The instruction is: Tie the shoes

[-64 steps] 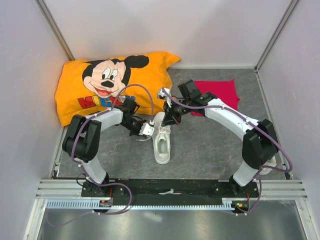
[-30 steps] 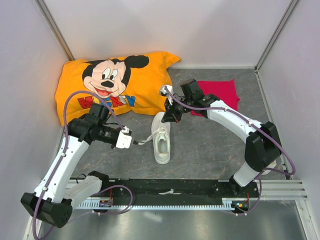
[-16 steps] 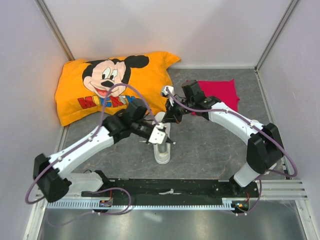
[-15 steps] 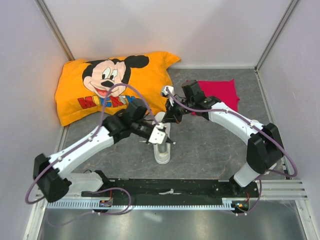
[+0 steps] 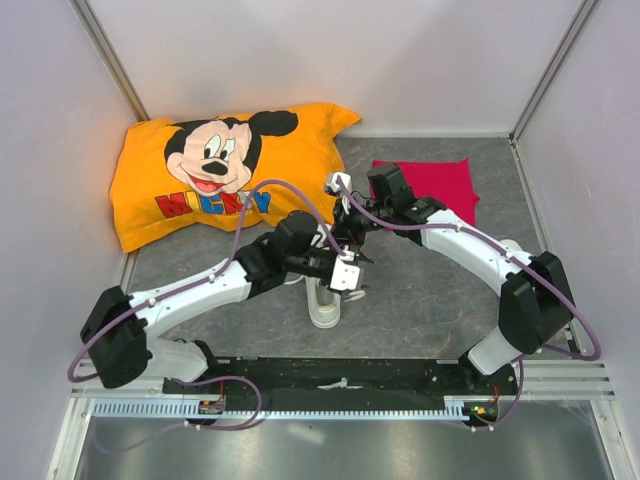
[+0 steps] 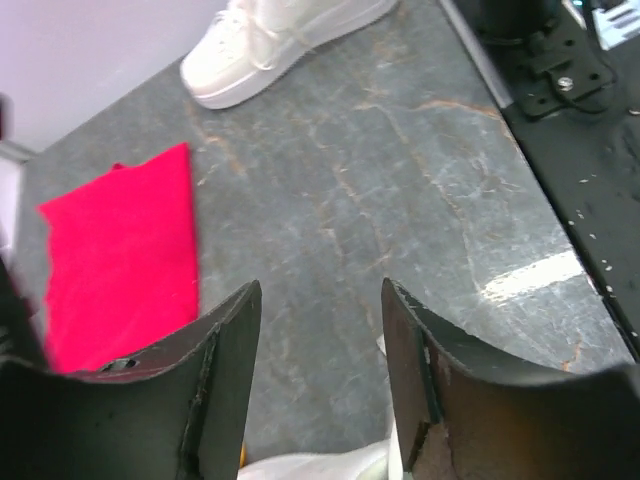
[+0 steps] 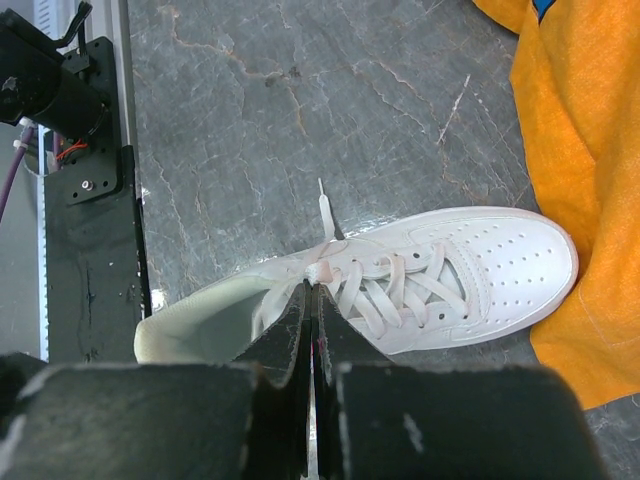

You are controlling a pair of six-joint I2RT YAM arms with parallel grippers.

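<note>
One white sneaker (image 5: 322, 306) lies mid-worktop (image 5: 420, 300), toe toward 12 o'clock, at 5 o'clock from the orange Mickey Mouse pillow (image 5: 200, 170). The right tool (image 7: 312, 296) is pinched tight on its lace (image 7: 323, 220) by the tongue. The left tool (image 6: 318, 300) hovers over its 3 o'clock side, jaws wide, holding nothing. A second sneaker (image 6: 280, 35) lies well apart by the wall, past the red cloth (image 6: 125, 250).

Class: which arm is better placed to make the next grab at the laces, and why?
Probably left. The left gripper is open and empty just above the shoe. The right gripper is shut on a lace and would have to let go first.
</note>
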